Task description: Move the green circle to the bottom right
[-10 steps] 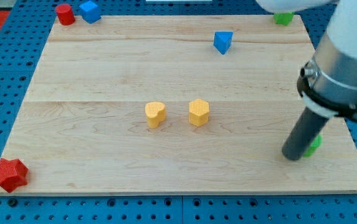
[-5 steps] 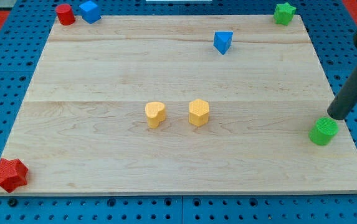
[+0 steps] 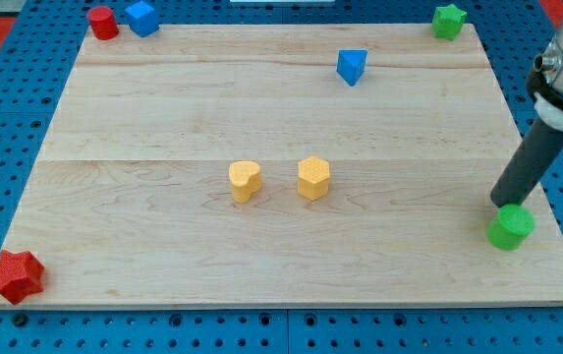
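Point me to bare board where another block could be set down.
Free: between the yellow heart block and red star block; between the yellow hexagon block and green circle block. Crowded: bottom right, my tip touching the circle.

Green blocks: 2, circle, star
Red blocks: 2, cylinder, star
Blue blocks: 2, cube, triangle
Yellow blocks: 2, heart, hexagon
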